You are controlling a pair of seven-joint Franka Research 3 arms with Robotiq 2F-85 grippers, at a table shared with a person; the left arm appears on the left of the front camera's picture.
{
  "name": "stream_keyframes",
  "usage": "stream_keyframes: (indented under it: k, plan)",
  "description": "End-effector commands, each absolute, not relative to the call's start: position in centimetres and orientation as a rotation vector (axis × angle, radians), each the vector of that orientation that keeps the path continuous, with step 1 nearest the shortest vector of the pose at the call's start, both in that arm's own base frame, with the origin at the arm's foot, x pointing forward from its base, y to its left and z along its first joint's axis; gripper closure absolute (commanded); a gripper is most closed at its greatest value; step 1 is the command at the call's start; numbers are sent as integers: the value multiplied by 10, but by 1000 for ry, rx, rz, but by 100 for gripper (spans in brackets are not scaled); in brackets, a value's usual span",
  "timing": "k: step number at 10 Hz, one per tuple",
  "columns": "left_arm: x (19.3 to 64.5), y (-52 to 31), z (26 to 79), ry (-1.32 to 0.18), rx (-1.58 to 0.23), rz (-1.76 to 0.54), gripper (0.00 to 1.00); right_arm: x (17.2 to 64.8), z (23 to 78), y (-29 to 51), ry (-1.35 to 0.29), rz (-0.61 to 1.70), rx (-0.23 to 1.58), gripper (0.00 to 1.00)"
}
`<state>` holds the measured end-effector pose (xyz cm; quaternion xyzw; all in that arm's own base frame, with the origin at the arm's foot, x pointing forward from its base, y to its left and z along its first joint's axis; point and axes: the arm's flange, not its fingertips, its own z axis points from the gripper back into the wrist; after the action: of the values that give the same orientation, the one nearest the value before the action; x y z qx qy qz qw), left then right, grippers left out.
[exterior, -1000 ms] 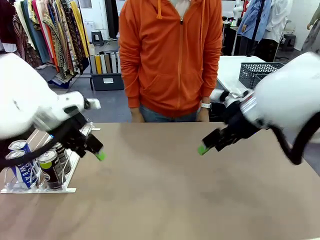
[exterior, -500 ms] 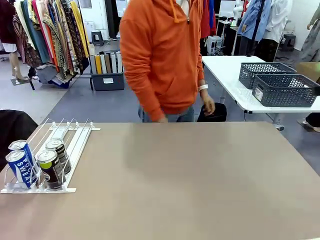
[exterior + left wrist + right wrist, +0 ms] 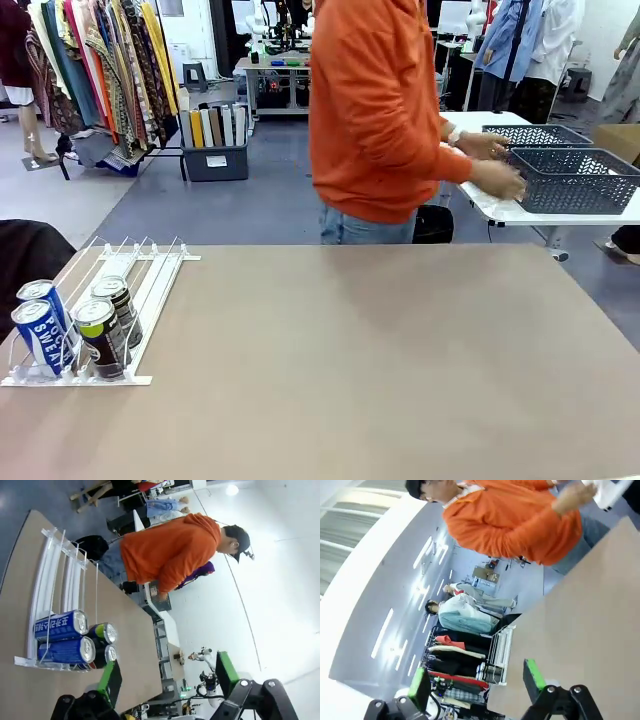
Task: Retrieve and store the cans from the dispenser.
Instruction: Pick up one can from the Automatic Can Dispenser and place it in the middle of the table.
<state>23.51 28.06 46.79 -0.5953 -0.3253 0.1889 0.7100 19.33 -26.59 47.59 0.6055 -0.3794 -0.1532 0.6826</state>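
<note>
4 cans (image 3: pixel 75 330) sat in dispenser (image 3: pixel 155 285), table (image 3: pixel 380 360) left.
Both were open, empty: left gripper (image 3: pixel 167 672) & right gripper (image 3: pixel 476 680); person (image 3: pixel 380 120) had hands at basket (image 3: pixel 575 180).

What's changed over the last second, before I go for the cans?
The left gripper and right gripper drew back from over the table; both are open and empty. The person turned away to the side table and put both hands at a grey basket. Unchanged: four cans stand at the near end of the dispenser.
</note>
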Motion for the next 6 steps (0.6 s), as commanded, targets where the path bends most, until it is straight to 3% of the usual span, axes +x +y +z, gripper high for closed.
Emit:
stream_keyframes:
  k: [1, 2, 3, 6]
  plan:
    - [256, 269, 474, -721, -1252, 410, 0, 218, 451, -203, -771, -346, 1314, 0]
    - [235, 281, 468, -722, -1321, 419, 0, 235, 450, -187, -726, -373, 1175, 0]
    - [235, 281, 468, -722, -1321, 419, 0, 209, 462, -262, -804, -363, 1353, 0]
    - [235, 281, 468, -722, -1321, 419, 0, 209, 462, -262, -804, -363, 1353, 0]
